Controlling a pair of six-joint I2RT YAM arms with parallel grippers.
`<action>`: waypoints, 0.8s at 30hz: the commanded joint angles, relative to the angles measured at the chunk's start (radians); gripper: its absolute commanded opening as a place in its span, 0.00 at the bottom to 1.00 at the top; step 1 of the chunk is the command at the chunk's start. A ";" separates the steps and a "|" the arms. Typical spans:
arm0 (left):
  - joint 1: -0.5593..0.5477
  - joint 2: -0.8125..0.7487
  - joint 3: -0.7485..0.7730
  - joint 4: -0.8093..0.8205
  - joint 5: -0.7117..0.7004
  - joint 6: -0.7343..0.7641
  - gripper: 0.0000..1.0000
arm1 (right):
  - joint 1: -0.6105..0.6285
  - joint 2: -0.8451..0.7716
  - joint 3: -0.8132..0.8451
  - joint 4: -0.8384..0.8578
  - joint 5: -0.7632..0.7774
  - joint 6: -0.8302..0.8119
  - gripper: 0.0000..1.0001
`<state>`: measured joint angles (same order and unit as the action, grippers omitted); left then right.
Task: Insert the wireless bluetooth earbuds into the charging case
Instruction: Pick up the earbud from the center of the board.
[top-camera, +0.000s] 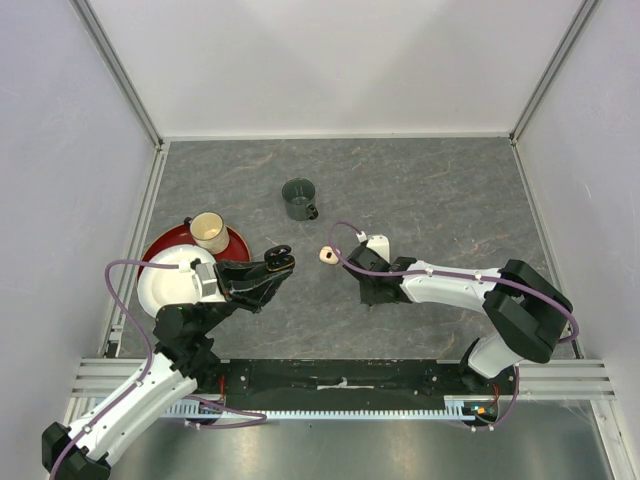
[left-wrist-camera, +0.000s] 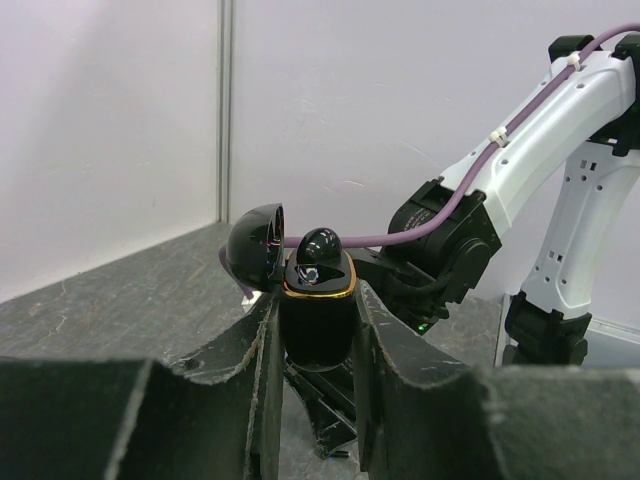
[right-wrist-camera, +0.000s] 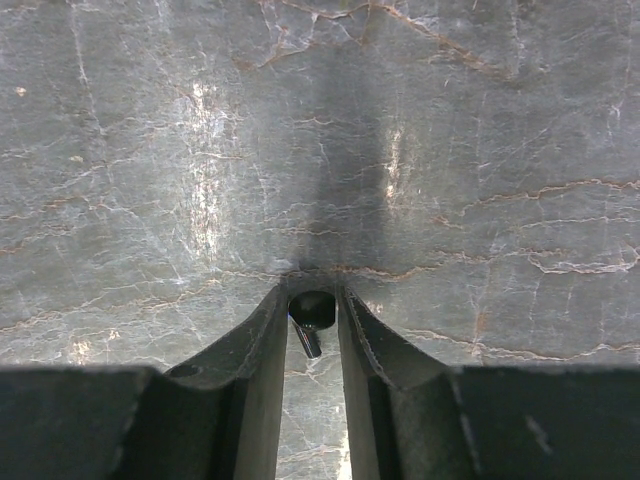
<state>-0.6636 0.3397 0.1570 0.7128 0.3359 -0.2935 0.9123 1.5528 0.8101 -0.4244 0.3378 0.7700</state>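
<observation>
My left gripper (top-camera: 272, 268) is shut on the black charging case (left-wrist-camera: 318, 320) and holds it upright above the table. The case's lid (left-wrist-camera: 255, 245) hangs open to the left. One black earbud (left-wrist-camera: 320, 250) sits in the gold-rimmed top. My right gripper (right-wrist-camera: 313, 300) points down at the table at a slant, its fingertips against both sides of a second black earbud (right-wrist-camera: 312, 318) that lies on the surface with its stem towards the camera. In the top view the right wrist (top-camera: 375, 272) hides that earbud. A small cream-white object (top-camera: 326, 254) lies on the table between the two grippers.
A dark green mug (top-camera: 299, 199) stands behind the grippers. At the left are a red plate (top-camera: 160, 246), a white plate (top-camera: 158, 285) and a cream cup (top-camera: 209, 231). White walls close in three sides of the grey table (top-camera: 440, 190).
</observation>
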 joint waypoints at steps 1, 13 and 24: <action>-0.002 0.001 0.007 0.037 -0.020 -0.019 0.02 | -0.003 0.023 0.001 -0.027 -0.006 0.011 0.32; -0.002 0.002 0.007 0.037 -0.021 -0.021 0.02 | -0.004 -0.057 0.011 -0.025 0.013 0.031 0.13; -0.002 0.025 0.007 0.059 -0.038 -0.018 0.02 | 0.007 -0.485 -0.032 0.206 0.184 0.048 0.00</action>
<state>-0.6632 0.3500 0.1570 0.7132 0.3244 -0.2935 0.9123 1.2263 0.8013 -0.3748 0.4194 0.8070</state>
